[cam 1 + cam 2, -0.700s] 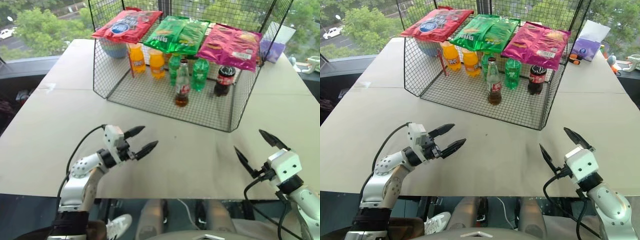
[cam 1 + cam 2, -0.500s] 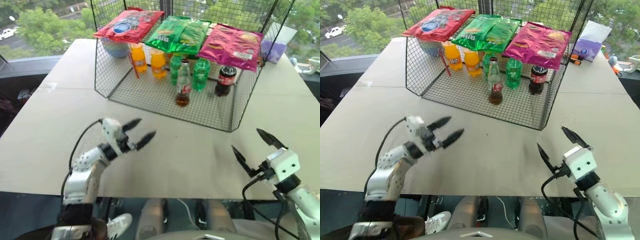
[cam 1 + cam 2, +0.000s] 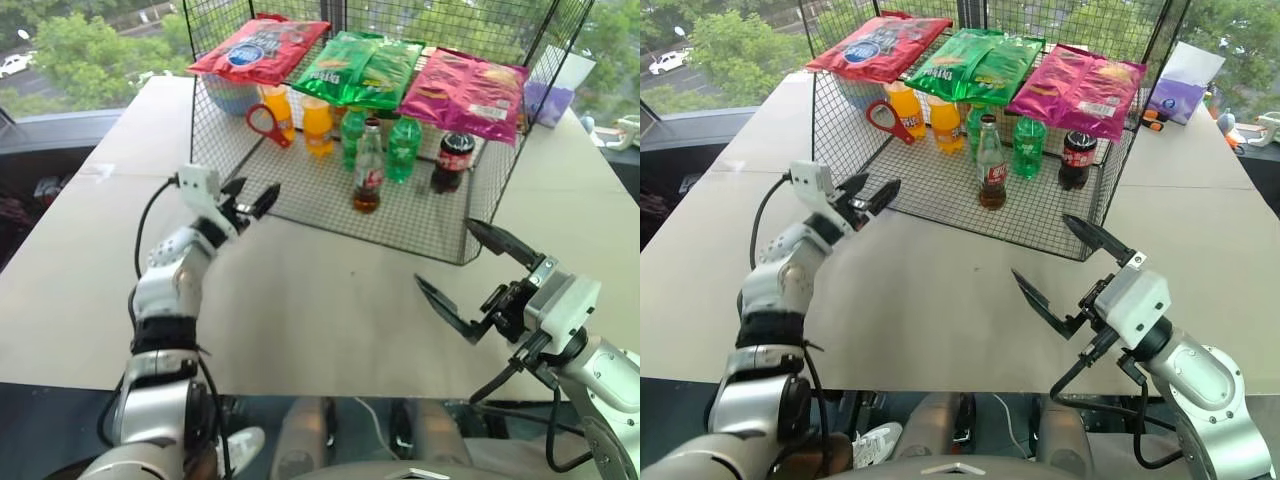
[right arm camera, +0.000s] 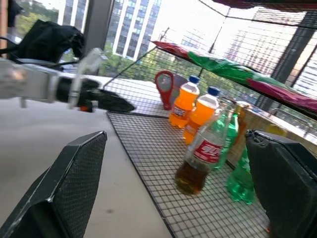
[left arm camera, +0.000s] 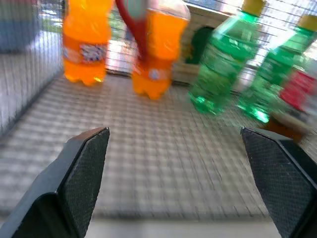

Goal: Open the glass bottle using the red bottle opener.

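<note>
1. Wire rack (image 3: 455,245) on the table (image 3: 90,260): snack bags lie on its top shelf; its lower shelf carries the orange, green and cola bottles.
2. Glass bottle (image 3: 367,170): upright near the front middle of the lower shelf, cap on, untouched.
3. Right gripper (image 3: 478,285): raised over the table in front of the rack, jaws spread wide, empty, well apart from the bottle.
4. Left gripper (image 3: 252,201): at the rack's open front left, jaws parted, empty, pointing inward.
5. Red bottle opener (image 3: 266,124): inside the rack at its left, ring head uppermost, beside the orange bottles, near the left gripper but not held.
6. Judgement: step in hand is the reach for the opener. The next move calls for entering the rack and closing on the handle without knocking the orange bottles.
</note>
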{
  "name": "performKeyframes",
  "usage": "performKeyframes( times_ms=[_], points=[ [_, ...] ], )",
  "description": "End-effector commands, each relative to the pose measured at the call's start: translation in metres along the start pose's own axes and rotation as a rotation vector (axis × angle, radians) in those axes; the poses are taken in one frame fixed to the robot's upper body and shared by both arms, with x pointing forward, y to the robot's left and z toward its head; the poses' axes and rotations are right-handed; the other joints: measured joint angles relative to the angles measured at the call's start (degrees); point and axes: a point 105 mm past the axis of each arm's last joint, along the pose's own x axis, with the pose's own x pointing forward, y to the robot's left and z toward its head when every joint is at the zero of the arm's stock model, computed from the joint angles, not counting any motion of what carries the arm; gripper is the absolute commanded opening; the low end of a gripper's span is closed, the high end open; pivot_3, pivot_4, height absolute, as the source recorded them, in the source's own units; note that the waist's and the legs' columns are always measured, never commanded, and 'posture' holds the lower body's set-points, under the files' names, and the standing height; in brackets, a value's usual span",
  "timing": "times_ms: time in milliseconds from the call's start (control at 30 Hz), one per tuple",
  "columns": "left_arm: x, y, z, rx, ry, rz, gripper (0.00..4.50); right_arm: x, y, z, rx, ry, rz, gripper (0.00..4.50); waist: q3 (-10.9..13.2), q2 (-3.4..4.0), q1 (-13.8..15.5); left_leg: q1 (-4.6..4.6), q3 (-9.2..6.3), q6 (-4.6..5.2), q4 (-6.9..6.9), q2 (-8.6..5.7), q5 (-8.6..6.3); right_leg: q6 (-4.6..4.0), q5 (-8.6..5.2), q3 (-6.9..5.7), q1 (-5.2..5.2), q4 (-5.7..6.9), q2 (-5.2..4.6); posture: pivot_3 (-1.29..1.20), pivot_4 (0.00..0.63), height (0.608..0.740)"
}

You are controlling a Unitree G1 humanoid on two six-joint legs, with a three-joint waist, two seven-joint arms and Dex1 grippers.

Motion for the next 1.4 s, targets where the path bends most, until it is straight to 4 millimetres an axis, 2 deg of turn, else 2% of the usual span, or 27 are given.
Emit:
performKeyframes(
  times_ms=[33,367,633,867,933,1000,1033,1067,1200,1233,1400],
  points=[
    [0.015,0.003,0.018,0.057,-0.036,0.0,4.38,0.003,0.002,0.018,-0.02,-0.047,0.022,4.5,0.03,-0.05,-0.03,-0.01,0.0,0.0,-0.01,-0.01,0.0,0.0,0.0,0.0,0.0,0.0,0.0,0.0,0.15,0.728],
    [0.051,0.011,0.044,0.183,-0.042,0.053,4.38,0.005,0.002,0.026,-0.037,-0.044,-0.019,4.5,0.18,-0.31,-0.08,-0.03,0.01,0.01,-0.01,-0.03,0.01,0.01,0.0,-0.02,0.0,0.0,0.04,0.0,0.15,0.728],
    [0.056,0.012,0.047,0.198,-0.041,0.047,4.38,0.002,0.003,0.025,-0.049,-0.018,-0.066,4.5,0.22,-0.37,-0.16,-0.04,0.02,0.02,-0.02,-0.03,0.0,0.01,0.01,-0.02,-0.01,0.0,0.04,0.0,0.15,0.728],
    [0.064,0.015,0.062,0.205,-0.054,0.085,4.38,0.001,0.001,0.024,-0.056,-0.012,-0.083,4.5,0.38,-0.66,-0.05,-0.04,-0.01,0.02,0.02,-0.02,0.01,0.01,0.01,-0.04,0.0,0.03,0.04,0.0,0.15,0.728],
    [0.067,0.012,0.063,0.205,-0.051,0.075,3.98,0.001,0.001,0.025,-0.058,-0.011,-0.087,4.5,0.42,-0.73,-0.05,-0.07,-0.01,0.02,0.02,-0.04,0.01,0.01,0.01,-0.04,0.0,0.01,0.03,0.0,0.15,0.728],
    [0.069,0.01,0.065,0.221,-0.054,0.067,3.25,0.001,0.0,0.025,-0.06,-0.009,-0.091,4.5,0.43,-0.74,-0.1,-0.07,0.01,0.03,0.02,-0.04,0.0,0.02,0.01,-0.03,0.0,0.01,0.03,0.0,0.15,0.728],
    [0.069,0.01,0.066,0.226,-0.054,0.067,2.81,0.001,0.0,0.025,-0.061,-0.009,-0.093,4.5,0.44,-0.75,-0.11,-0.07,0.02,0.03,0.01,-0.04,0.0,0.02,0.01,-0.02,-0.01,0.01,0.03,0.0,0.15,0.728],
    [0.07,0.01,0.067,0.222,-0.057,0.07,2.19,0.001,-0.001,0.025,-0.064,-0.006,-0.098,4.5,0.44,-0.75,-0.12,-0.06,0.01,0.03,0.01,-0.04,0.0,0.04,0.03,-0.03,-0.01,0.01,0.04,0.0,0.15,0.728],
    [0.071,0.009,0.069,0.224,-0.061,0.069,0.61,-0.001,-0.002,0.025,-0.072,0.001,-0.112,4.5,0.45,-0.78,-0.13,-0.05,0.01,0.02,0.01,-0.02,0.01,0.1,0.06,-0.03,-0.01,0.02,0.06,0.0,0.15,0.728],
    [0.071,0.009,0.068,0.224,-0.061,0.069,0.01,-0.001,-0.003,0.025,-0.073,0.001,-0.114,4.5,0.46,-0.8,-0.13,-0.05,0.01,0.02,0.02,-0.02,0.01,0.08,0.05,-0.03,-0.01,0.02,0.05,0.0,0.15,0.728],
    [0.069,0.01,0.067,0.219,-0.064,0.067,0.01,-0.001,-0.003,0.025,-0.073,0.002,-0.12,4.5,0.48,-0.83,-0.09,-0.06,0.01,0.02,0.02,-0.02,0.01,0.09,0.05,-0.03,-0.01,0.02,0.04,0.0,0.15,0.728]
  ],
)
